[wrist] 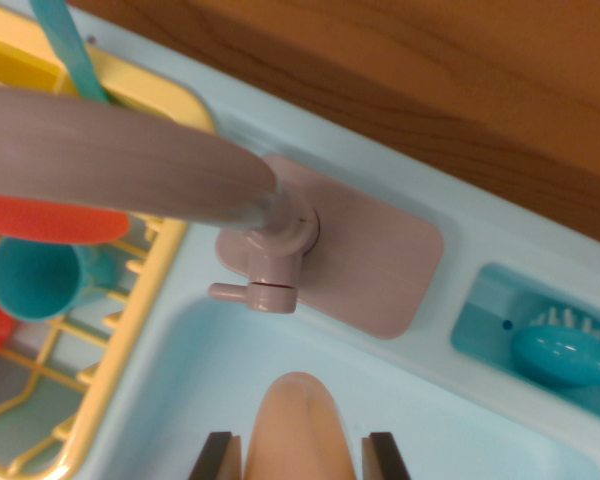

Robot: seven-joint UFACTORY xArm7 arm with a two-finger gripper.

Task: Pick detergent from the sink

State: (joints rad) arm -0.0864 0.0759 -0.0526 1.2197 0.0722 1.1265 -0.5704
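This is a toy kitchen set on a wooden table [460, 90], not a real kitchen: the pale blue sink [220, 400] is moulded plastic, with a grey-pink plastic faucet [130, 165] rising from a rounded base plate [370, 260] and a small lever at its foot. On the wrist view's left a yellow plastic dish rack [130, 330] holds a teal cup [35, 280] and red pieces, while on the right a side compartment [480, 320] holds a teal scrubbing brush [565, 355]
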